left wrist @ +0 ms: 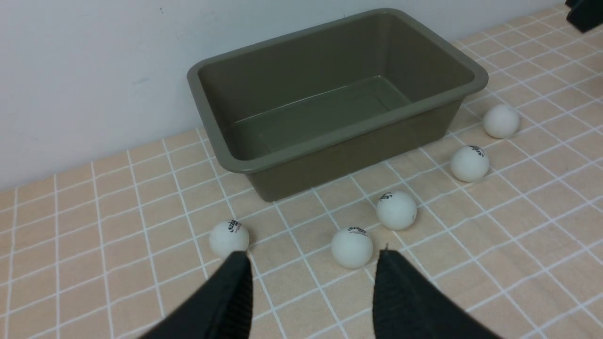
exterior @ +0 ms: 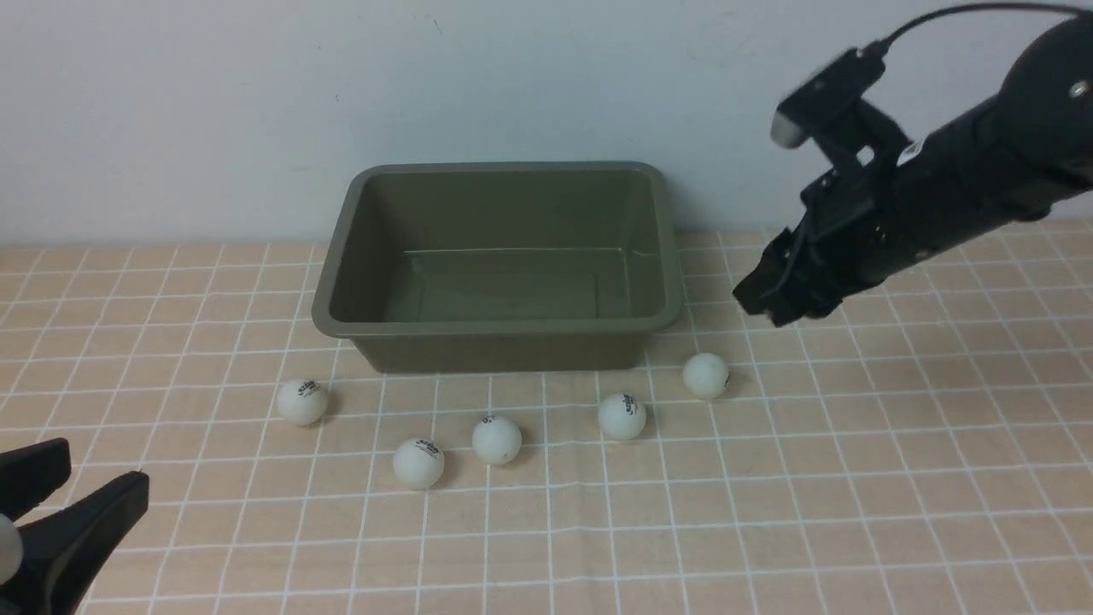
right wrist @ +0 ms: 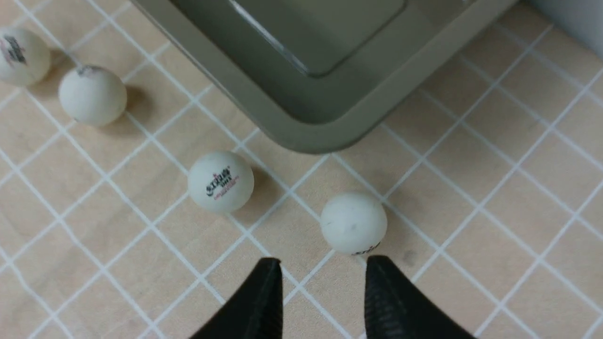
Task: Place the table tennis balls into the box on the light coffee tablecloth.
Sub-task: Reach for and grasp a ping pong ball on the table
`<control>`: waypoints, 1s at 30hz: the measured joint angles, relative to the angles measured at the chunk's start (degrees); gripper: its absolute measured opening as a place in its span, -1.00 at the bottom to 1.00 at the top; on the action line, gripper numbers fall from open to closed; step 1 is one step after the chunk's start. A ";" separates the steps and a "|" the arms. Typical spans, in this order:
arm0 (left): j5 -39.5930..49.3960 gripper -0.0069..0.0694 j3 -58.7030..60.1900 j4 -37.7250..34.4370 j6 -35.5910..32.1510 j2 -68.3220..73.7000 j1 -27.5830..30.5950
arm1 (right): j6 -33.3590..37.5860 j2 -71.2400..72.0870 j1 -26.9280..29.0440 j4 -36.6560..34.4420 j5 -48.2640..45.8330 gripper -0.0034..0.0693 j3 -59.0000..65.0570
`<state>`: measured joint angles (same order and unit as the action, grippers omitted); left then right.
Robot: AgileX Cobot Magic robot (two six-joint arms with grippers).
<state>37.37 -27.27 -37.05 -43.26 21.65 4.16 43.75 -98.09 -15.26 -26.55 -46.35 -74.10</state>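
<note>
The olive-green box (exterior: pixel 499 325) stands empty at the back middle of the light coffee tablecloth (exterior: pixel 768 512). Several white table tennis balls lie in front of it: one at the left (exterior: pixel 301 401), two in the middle (exterior: pixel 418 463) (exterior: pixel 496 439), and two at the right (exterior: pixel 622 416) (exterior: pixel 705 376). My right gripper (exterior: pixel 760 303) is open and empty, hovering above and to the right of the rightmost ball (right wrist: pixel 353 222), which lies just ahead of its fingertips (right wrist: pixel 271 268). My left gripper (exterior: pixel 81 487) is open and empty at the front left; its wrist view shows balls (left wrist: pixel 351 247) (left wrist: pixel 229 238) just past its tips.
A plain pale wall (exterior: pixel 171 111) runs right behind the box. The tablecloth stretches to the front and both sides of the balls.
</note>
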 joint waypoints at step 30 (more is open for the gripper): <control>3.15 -0.07 0.00 -0.12 0.00 0.00 0.00 | 3.96 -15.58 -0.31 -7.24 12.59 0.40 0.45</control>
<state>40.51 -27.27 -37.17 -43.26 21.65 4.16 47.71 -113.67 -15.57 -33.80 -33.75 -73.65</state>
